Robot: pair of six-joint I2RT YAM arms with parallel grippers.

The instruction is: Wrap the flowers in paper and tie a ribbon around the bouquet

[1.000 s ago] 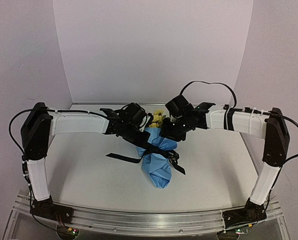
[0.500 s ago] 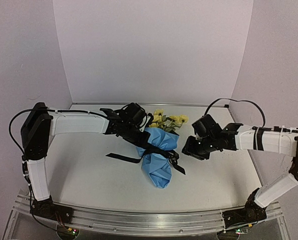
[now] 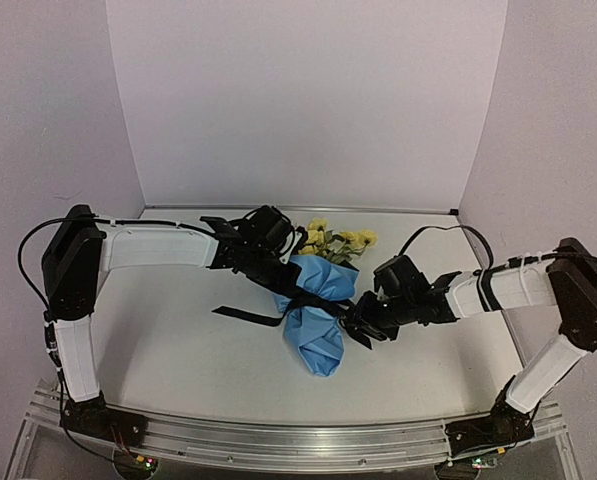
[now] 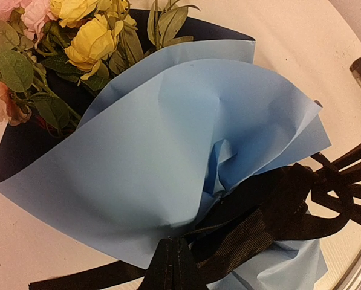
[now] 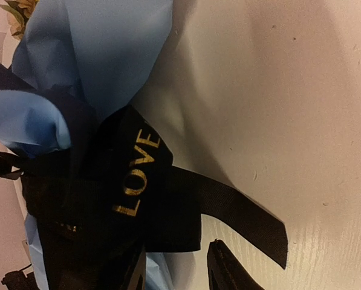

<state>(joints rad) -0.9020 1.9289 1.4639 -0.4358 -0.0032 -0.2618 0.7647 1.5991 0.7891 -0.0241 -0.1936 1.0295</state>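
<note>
Wrapped bouquet (image 3: 319,330), laid on the surface (image 3: 168,350), ribbon (image 3: 246,316) looped round its neck: left tool (image 3: 281,283) pinched shut on ribbon at bouquet's left, right tool (image 3: 363,328) half-parted, empty, at bouquet's right; the loop may be slackened if the loose tail is missed or snagged.

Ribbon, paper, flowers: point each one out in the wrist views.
ribbon (image 5: 138,175), right wrist view, on the gold lettering of the black band.
paper (image 4: 168,145), left wrist view, on the light blue outer face.
flowers (image 4: 95,39), left wrist view, on a yellow bloom.
</note>
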